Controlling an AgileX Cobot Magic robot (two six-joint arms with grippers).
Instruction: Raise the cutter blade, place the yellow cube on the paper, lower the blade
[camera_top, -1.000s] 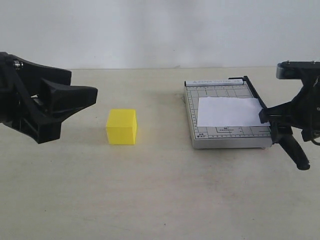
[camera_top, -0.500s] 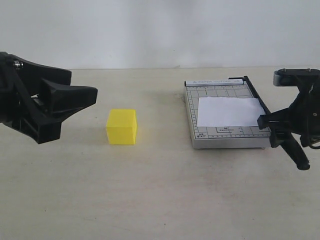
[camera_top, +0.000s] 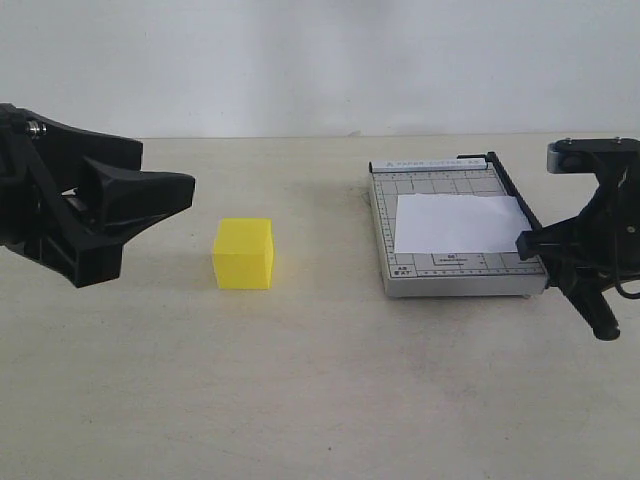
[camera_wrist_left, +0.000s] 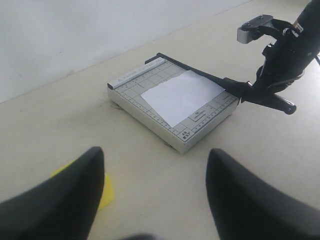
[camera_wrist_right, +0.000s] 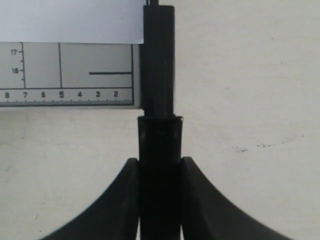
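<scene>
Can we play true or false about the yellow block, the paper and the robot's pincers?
1. The yellow cube sits on the paper. False: it stands on the table, well apart from the paper.
2. The right pincer has a finger on each side of the cutter blade. True.
3. The left pincer holds the yellow cube. False: it is open and empty.
4. The paper lies on the grey trimmer board. True.
5. The cutter blade stands straight up. False: it lies low along the trimmer board's edge.
</scene>
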